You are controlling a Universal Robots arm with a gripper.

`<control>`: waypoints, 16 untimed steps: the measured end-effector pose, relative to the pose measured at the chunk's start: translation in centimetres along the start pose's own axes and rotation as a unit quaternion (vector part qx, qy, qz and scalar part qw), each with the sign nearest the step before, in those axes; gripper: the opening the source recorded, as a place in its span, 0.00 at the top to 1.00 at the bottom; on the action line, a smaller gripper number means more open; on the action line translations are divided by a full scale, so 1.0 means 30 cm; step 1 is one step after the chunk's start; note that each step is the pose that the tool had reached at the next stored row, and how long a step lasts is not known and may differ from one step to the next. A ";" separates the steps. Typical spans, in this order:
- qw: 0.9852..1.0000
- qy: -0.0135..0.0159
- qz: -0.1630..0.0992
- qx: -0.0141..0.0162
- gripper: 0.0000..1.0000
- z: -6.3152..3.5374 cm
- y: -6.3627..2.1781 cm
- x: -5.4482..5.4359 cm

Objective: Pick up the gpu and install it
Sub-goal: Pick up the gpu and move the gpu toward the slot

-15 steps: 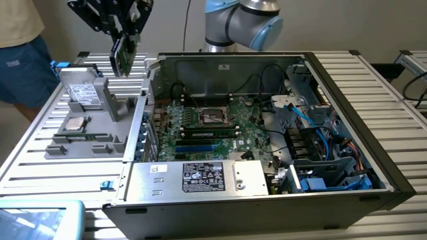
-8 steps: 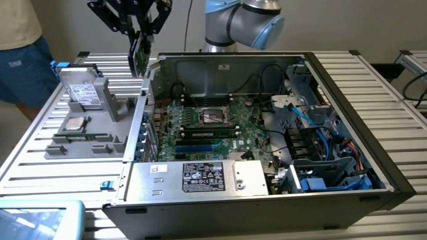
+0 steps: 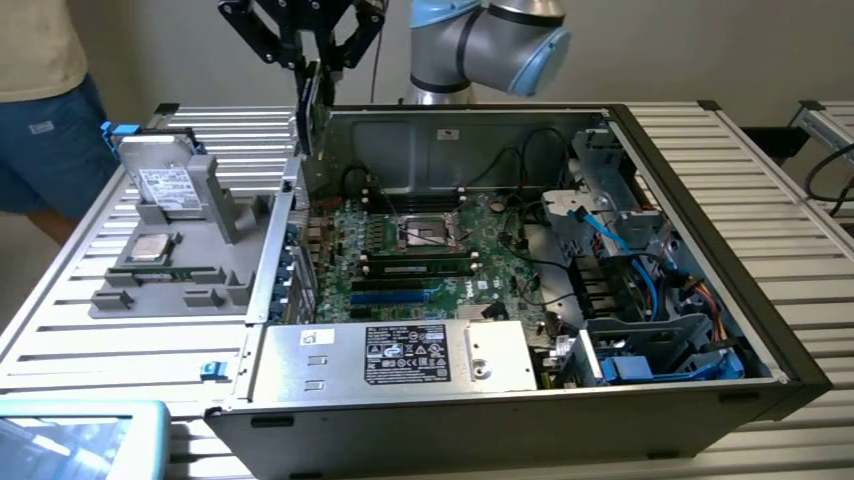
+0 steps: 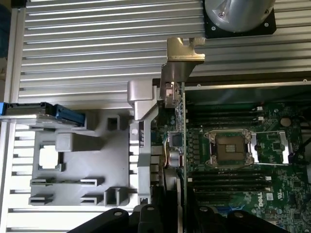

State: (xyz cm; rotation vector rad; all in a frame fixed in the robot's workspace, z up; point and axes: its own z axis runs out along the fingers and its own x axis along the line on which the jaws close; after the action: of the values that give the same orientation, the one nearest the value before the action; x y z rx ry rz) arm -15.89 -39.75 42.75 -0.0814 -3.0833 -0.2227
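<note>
Gripper (image 3: 311, 60) pinches the gpu (image 3: 310, 100) by its upper edge, fingers pressed on both faces. Card hangs upright, edge-on, off the board, over the case's back left corner in the exterior view. In the wrist view the gripper (image 4: 172, 206) shows as dark fingers either side of the thin card, and the gpu (image 4: 179, 68) ends in its metal bracket, right along the case wall.

The case lies open, side panel off. Inside:
- motherboard (image 3: 467, 275), green
- socket (image 3: 430, 232) mid-board, bare, with its frame round it
- memory slots (image 3: 420, 266) just in front of the socket
- power supply (image 3: 400, 355) along the near wall, black label up
- drive cage (image 3: 641, 340) on the exterior view's right, with blue cables (image 3: 601, 225) looped over it

Tray (image 3: 174, 290), grey, sits just beside the case on the exterior view's left. It holds a drive (image 3: 167, 185) propped at a tilt and a chip (image 3: 150, 247) lying flat; the near pockets are bare. A grey part of the case's edge stands close beside the bracket.

Both rest on a slatted metal table (image 3: 761, 170). Arm (image 3: 487, 40) is behind the case. Person (image 3: 40, 100) stands at the far left corner.
</note>
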 end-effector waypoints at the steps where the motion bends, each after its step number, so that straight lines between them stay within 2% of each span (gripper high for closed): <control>1: 1.000 0.000 0.000 0.000 0.71 -0.001 -0.001 -0.015; 16: 1.000 0.001 0.000 0.000 0.71 -0.023 -0.079 -0.215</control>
State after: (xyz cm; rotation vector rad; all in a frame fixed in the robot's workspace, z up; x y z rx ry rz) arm -9.56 -42.49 42.75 -0.0815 -3.0817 -0.2222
